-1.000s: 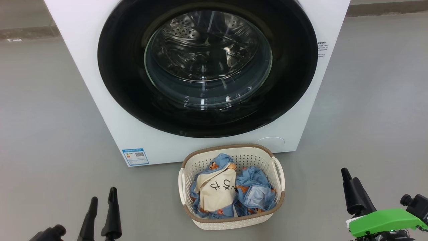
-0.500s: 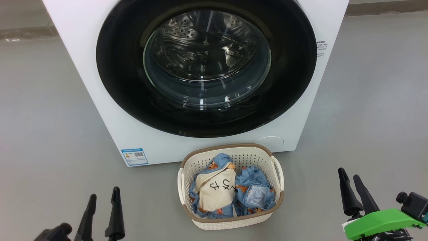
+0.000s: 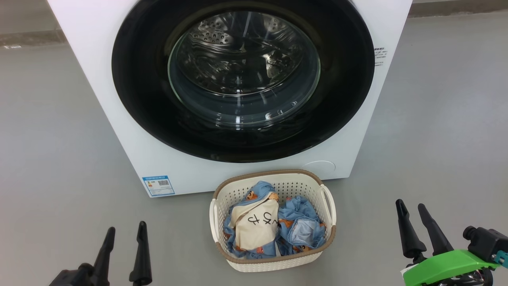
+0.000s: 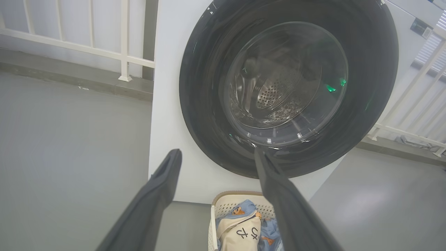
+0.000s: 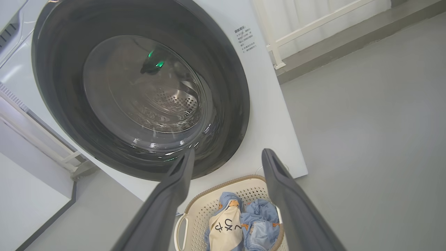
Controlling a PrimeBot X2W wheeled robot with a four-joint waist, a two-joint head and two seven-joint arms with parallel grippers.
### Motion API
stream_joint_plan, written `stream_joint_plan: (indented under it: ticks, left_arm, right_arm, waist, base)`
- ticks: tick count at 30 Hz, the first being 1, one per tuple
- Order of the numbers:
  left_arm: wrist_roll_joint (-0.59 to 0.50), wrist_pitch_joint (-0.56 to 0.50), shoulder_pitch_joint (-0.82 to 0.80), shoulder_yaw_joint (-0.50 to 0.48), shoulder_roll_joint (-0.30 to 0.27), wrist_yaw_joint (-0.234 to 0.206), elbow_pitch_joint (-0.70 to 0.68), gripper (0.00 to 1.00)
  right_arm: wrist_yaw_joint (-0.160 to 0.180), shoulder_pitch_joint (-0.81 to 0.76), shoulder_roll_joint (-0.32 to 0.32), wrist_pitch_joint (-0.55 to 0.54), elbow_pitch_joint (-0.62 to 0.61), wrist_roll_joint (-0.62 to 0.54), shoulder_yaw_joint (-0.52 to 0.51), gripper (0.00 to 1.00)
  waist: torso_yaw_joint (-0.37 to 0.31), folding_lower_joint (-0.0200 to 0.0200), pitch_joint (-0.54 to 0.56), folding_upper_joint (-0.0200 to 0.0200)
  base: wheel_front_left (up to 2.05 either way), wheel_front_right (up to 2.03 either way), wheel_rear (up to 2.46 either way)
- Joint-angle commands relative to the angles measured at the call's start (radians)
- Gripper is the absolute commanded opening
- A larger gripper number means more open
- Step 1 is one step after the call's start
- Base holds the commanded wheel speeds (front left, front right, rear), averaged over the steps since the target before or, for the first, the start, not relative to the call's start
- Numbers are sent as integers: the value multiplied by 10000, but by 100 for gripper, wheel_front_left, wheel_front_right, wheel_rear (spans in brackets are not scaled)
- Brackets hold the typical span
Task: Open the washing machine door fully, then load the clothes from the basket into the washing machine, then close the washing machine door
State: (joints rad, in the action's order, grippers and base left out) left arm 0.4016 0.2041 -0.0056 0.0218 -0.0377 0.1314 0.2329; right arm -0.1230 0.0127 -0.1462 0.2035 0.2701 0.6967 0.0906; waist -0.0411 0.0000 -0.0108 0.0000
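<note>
Washing machine door [image 3: 243, 75] closed | clothes [image 3: 301, 222] in basket [image 3: 274, 174] | left pincer [image 3: 126, 227], right pincer [image 3: 409, 203] apart | left wrist: railing [image 4: 123, 42]

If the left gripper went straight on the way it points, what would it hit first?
Most likely the washing machine door, at its lower black rim: the left gripper points there, above the basket. Depth is unclear, so maybe the washing machine itself, its white front beside it.

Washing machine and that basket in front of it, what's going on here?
Nothing is being handled yet. The washing machine door is shut, and the clothes lie in the basket on the floor before the washing machine. The robot's left hand and right hand hover open and empty, either side of the basket.
</note>
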Motion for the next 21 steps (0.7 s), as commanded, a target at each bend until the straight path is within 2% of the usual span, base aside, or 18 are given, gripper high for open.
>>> stream_joint_plan:
  ticks: [1,15,21]
  left_arm:
    - [-314,154,-341,-243,-111,-7,-220,100]
    - [-1652,564,-369,-318,-126,-7,-117,100]
    - [-1475,577,-413,-438,-127,-7,48,100]
  right_arm:
    - [-70,195,-217,160,-273,-281,204,100]
    - [-77,104,-275,569,-308,-1513,336,100]
    - [-77,57,-208,582,-303,-1542,255,100]
  waist:
    - [0,0,-2,0]
    - [-70,0,-29,0]
    - [-94,0,-54,0]
  base:
    - [0,0,0]
    - [0,0,0]
    - [0,0,0]
